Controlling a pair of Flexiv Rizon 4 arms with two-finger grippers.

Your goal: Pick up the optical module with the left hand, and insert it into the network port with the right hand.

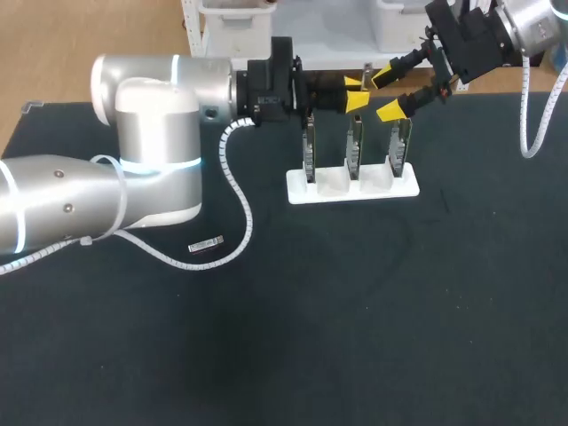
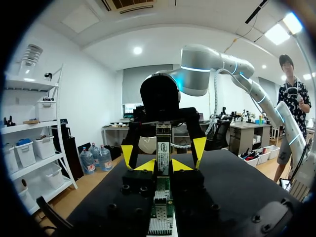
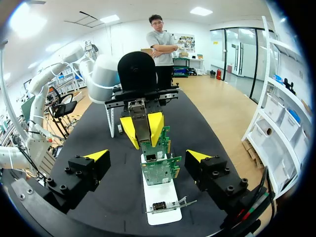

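My left gripper hangs above the white stand, shut on a slim metal optical module that sticks out past its yellow tips. My right gripper faces it from the other side, open, with its fingers spread either side of the module's free end and clear of it. In the right wrist view the module shows ahead of my right gripper, above the boards. Three upright green circuit boards with network ports stand in the stand, below both grippers.
A second small module lies flat on the black table, left of the stand and close to the left arm's white coiled cable. The right arm's cable hangs at the far right.
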